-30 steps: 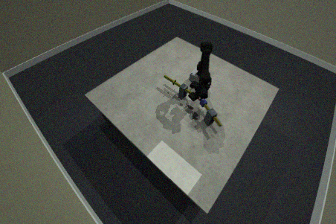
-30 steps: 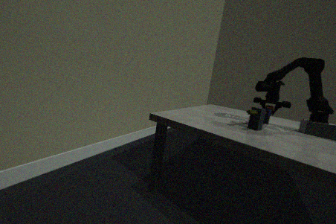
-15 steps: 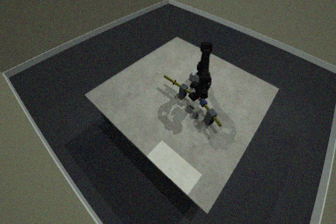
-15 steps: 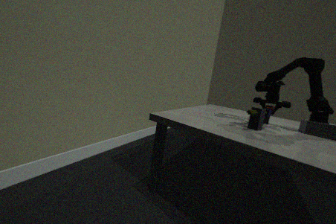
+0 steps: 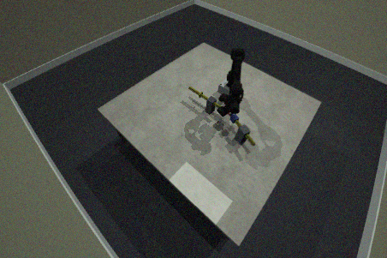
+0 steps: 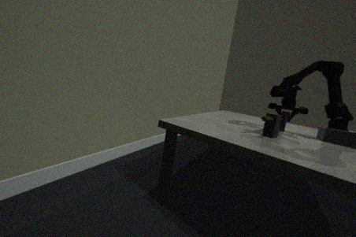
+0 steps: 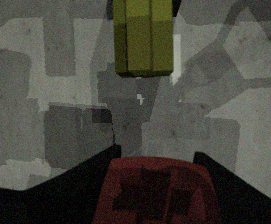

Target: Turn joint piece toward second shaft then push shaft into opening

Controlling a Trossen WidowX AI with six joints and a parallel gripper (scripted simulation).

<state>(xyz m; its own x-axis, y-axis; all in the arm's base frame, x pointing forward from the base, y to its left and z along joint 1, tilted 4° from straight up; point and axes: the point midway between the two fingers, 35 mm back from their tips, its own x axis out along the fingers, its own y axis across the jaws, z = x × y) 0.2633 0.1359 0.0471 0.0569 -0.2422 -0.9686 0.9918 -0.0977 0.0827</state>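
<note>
My gripper point(image 5: 228, 111) point(image 6: 284, 122) point(image 7: 157, 156) is shut on the red joint piece point(image 7: 187, 169), with one black finger on each side. Dark shadows fall on its top in the wrist view. A blue hinge part point(image 5: 234, 117) sits beside it, on the end of the first yellow shaft point(image 5: 238, 123), which runs through a grey block point(image 5: 242, 133). The second yellow shaft point(image 5: 216, 103) point(image 7: 143, 42) carries a collar and passes through another grey block point(image 5: 210, 105). Its plain end stands a gap away from the red piece. The fingers hide most of the joint; its exact angle cannot be told.
The pale table point(image 5: 150, 108) point(image 6: 213, 120) carries both blocks and strong arm shadows. A lighter rectangle point(image 5: 201, 191) lies at its near edge. A grey box point(image 6: 335, 136) stands by the arm's base. The arm reaches over the joint from above.
</note>
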